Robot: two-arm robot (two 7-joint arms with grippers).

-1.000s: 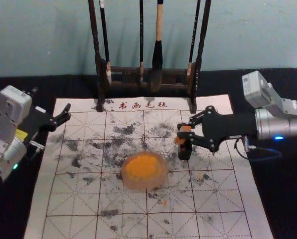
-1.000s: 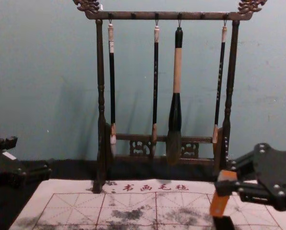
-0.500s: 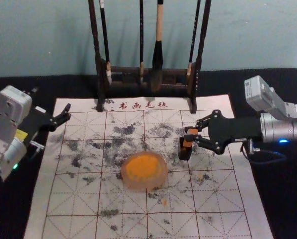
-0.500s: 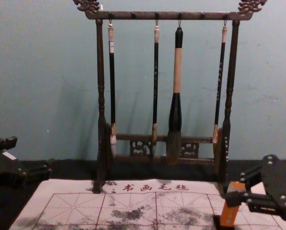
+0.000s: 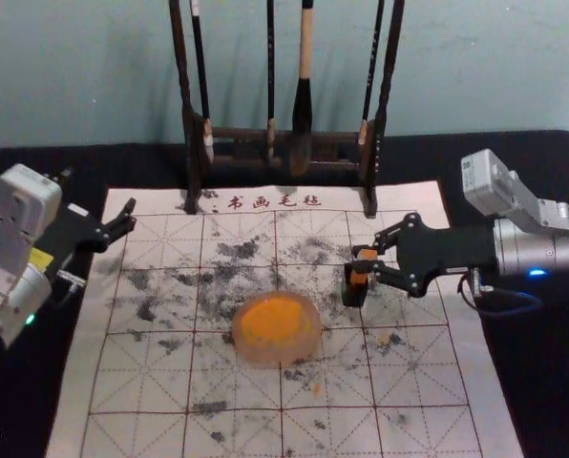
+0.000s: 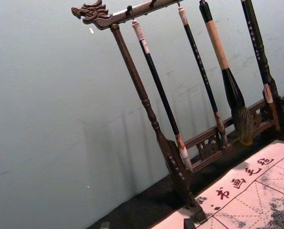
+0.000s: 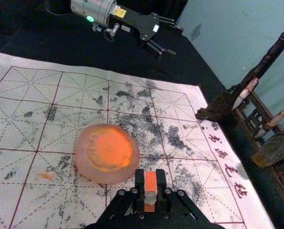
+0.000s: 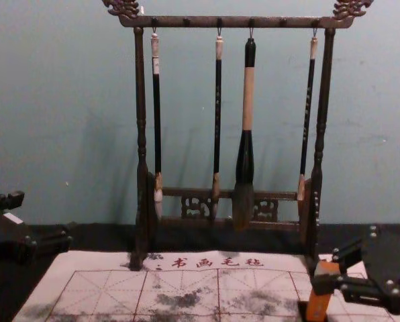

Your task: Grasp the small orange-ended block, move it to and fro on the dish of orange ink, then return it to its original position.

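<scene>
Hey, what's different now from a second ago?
The right gripper has come down and slightly to the robot's right, lowering the orange rectangular block toward the small black holder; the block stands more upright. Its jaws remain closed on it. The left gripper, round translucent dish of orange ink and dark wooden brush rack stayed put.

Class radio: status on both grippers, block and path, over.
Right gripper shut on orange block, lower end at black holder. Left gripper open, off left. No obstruction seen.

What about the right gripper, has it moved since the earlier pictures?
Yes, down: in the chest view, the right gripper sits lower against the brush rack.
</scene>
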